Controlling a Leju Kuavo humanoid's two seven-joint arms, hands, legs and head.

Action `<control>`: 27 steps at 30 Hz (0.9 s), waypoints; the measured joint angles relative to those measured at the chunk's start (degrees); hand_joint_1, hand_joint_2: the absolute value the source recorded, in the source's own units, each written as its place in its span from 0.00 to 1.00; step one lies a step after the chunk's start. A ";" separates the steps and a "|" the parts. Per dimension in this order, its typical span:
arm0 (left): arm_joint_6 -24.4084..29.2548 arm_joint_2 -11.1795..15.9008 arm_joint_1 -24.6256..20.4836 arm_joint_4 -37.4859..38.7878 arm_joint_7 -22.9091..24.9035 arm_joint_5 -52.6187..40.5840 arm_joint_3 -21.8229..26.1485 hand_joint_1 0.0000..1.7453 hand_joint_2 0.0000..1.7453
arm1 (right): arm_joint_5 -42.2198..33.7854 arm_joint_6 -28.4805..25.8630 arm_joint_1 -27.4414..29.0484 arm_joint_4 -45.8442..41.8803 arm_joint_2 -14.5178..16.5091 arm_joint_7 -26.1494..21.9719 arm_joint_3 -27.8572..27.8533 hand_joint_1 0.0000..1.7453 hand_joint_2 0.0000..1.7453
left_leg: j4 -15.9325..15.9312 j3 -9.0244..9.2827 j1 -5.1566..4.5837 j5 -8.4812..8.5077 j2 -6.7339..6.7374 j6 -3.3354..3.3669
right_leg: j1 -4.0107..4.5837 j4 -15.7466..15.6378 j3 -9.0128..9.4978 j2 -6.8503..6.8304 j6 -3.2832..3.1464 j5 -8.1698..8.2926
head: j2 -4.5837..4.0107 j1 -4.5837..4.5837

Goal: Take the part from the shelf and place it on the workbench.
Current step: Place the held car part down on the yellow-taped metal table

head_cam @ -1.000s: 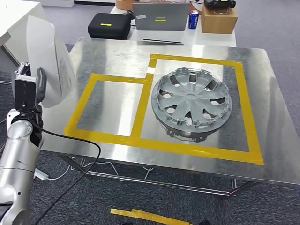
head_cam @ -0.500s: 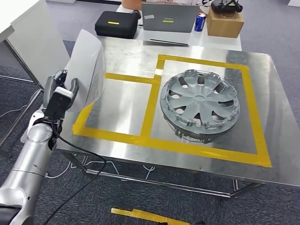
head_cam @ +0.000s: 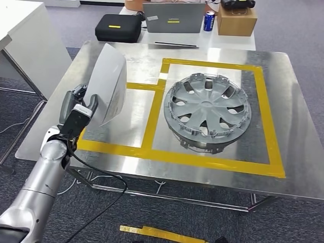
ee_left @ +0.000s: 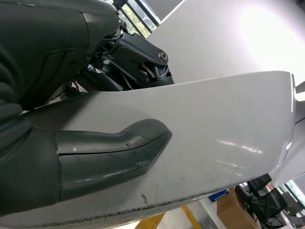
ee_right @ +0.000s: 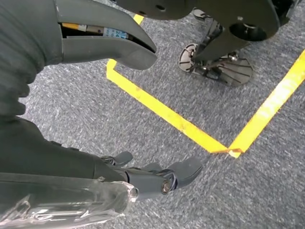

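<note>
1. Left hand (head_cam: 78,114) at left centre of the head view, clamped on the part (head_cam: 109,86) by its lower edge, thumb (ee_left: 118,148) pressed flat on the face.
2. Part raised clear above the workbench (head_cam: 114,55), over the left taped square (head_cam: 91,144), probably for setting down there.
3. Pale, smooth, curved plastic shell; bench brushed metal; ribbed silver wheel cover (head_cam: 206,109) in the right square.
4. Right hand (ee_right: 144,171) loose, nothing in it, above grey carpet.

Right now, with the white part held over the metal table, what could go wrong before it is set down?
1. The left robot hand holds the curved white part only near one edge; on that smooth surface it might slip.
2. The part hangs over the yellow tape of the smaller marked box, so it could land across the line.
3. If it swings further, it may bump the wheel cover.
</note>
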 joint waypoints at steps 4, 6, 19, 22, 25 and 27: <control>0.23 -0.02 -0.11 0.10 -0.03 0.15 -0.02 1.00 1.00 | -0.07 0.04 0.04 0.02 0.00 -0.02 0.16 0.00 1.00 | -10.86 4.92 -0.08 6.80 -0.01 0.60 | 0.12 0.22 0.15 0.10 0.32 -0.25 | 0.00 0.01; 0.56 -0.05 -0.30 0.19 -0.04 0.54 0.02 1.00 1.00 | -0.21 0.01 0.03 0.02 0.00 -0.05 0.19 0.00 1.00 | -14.75 6.64 -0.24 7.49 -0.02 0.98 | 0.26 0.35 -0.12 0.12 0.76 -0.27 | 0.00 0.06; 2.69 0.35 0.59 2.63 -0.73 3.01 2.73 1.00 1.00 | -0.75 -0.67 0.78 0.02 -0.12 -0.41 0.17 0.00 1.00 | -15.74 7.22 -0.09 7.34 -0.08 2.29 | -0.25 5.57 -2.83 -0.20 2.59 -1.44 | 0.00 0.38; 2.99 0.72 0.68 3.04 -0.75 3.23 3.55 1.00 1.00 | -0.96 -0.80 0.79 0.02 -0.19 -0.63 0.17 0.00 1.00 | -15.60 7.07 -0.36 7.36 -0.09 1.41 | -0.11 0.58 0.03 -0.16 1.98 -0.62 | 0.00 0.27; 3.08 1.12 1.08 3.55 -1.01 3.55 4.32 1.00 1.00 | -1.26 -0.90 1.10 0.02 -0.19 -0.82 0.17 0.00 0.25 | -14.96 6.82 -0.12 6.65 -0.09 0.56 | -0.16 0.19 0.10 -0.12 0.96 -0.31 | 0.00 0.20; 3.11 1.55 1.34 3.92 -1.44 3.87 5.09 1.00 1.00 | -1.45 -1.00 1.11 0.02 -0.23 -0.95 0.16 0.00 0.00 | -10.38 4.81 0.00 3.74 -0.08 0.11 | -0.28 -0.09 0.24 -0.12 0.32 -0.13 | 0.00 0.04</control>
